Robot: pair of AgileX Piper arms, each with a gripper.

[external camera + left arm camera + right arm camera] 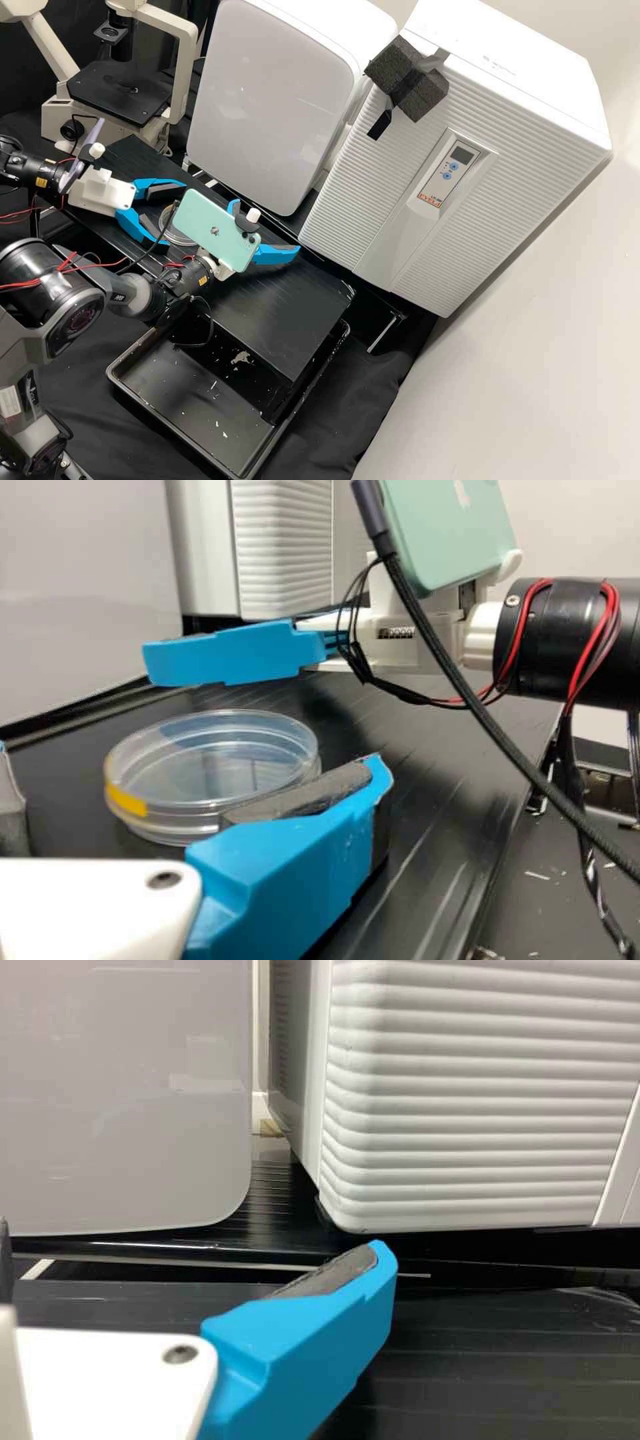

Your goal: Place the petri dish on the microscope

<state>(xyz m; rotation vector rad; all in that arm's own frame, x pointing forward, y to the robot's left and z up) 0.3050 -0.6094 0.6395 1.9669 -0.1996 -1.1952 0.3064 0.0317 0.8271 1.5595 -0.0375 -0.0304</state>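
One clear, round petri dish [215, 760] bears a yellow patch [126, 801].

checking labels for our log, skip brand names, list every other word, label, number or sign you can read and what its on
Brand marks aside, nothing reads clearly:
Button signs and small print on the control panel: too small
Print on top of the white cabinet: too small
Yellow labels on both arms: too small
Yellow mark on the petri dish: no writing can be made out

petri dish [215, 765]: clear, yellow patch [126, 801] | phone [210, 223]: mint | cabinet [360, 180]: white, ribbed
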